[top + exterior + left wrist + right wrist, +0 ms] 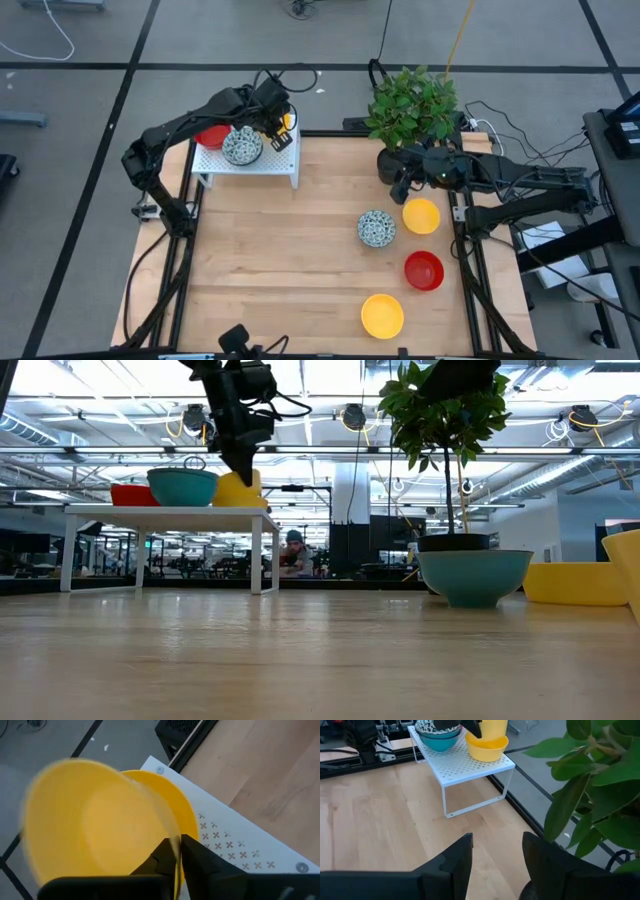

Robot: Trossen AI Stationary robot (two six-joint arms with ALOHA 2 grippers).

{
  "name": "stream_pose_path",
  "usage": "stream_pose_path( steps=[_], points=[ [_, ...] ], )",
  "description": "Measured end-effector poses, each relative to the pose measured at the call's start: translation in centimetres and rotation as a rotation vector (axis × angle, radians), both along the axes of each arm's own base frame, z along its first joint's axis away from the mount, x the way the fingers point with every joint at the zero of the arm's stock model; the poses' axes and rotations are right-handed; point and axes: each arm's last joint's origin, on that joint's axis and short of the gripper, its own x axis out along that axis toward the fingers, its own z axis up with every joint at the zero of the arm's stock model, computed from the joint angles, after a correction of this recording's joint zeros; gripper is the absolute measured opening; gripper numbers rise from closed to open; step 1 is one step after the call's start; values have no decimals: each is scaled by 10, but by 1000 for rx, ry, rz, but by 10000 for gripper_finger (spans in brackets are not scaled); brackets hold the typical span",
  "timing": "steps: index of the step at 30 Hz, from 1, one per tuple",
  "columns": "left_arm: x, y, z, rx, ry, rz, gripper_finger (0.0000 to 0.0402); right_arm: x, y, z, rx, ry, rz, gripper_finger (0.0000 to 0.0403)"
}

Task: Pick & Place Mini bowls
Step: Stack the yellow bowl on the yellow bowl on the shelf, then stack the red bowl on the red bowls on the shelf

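Left gripper (176,857) over the far right corner of the white perforated shelf (262,164), fingers pinched on the rim of a tilted yellow bowl (92,820). Directly beneath it, a second yellow bowl (172,802) sits on the shelf; in the right wrist view the held bowl (494,727) stands on edge just above that one (486,747). Just beside the gripper on the shelf: a speckled bowl (242,146) with a teal outside, and past that a red bowl (211,136) at the shelf's far left end. Right gripper (495,857) waits near the table's far right edge, close to the potted plant (413,108), fingers apart with nothing between them. Nearest to it on the wooden table (290,260), a yellow bowl (421,215); just beside that, toward the middle, a speckled bowl (376,228). Farther toward the table's near edge, a red bowl (423,270), then another yellow bowl (382,315), each apart from its neighbours.
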Motion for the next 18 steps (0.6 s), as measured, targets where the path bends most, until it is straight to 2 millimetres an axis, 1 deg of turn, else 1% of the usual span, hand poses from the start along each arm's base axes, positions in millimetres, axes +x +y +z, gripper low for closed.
stream_pose_path(
  steps=[8, 14, 18],
  points=[
    [0, 0, 0, -1, -18, 27, 81, 0, 0, 0, 2, 1, 2, 160],
    [0, 1, 2, 18, -18, 38, 146, -1, 0, -1, 3, 15, 3, 160],
    [0, -4, 14, 49, -91, 22, 186, -1, 0, -2, 3, 26, 3, 160]
  ],
)
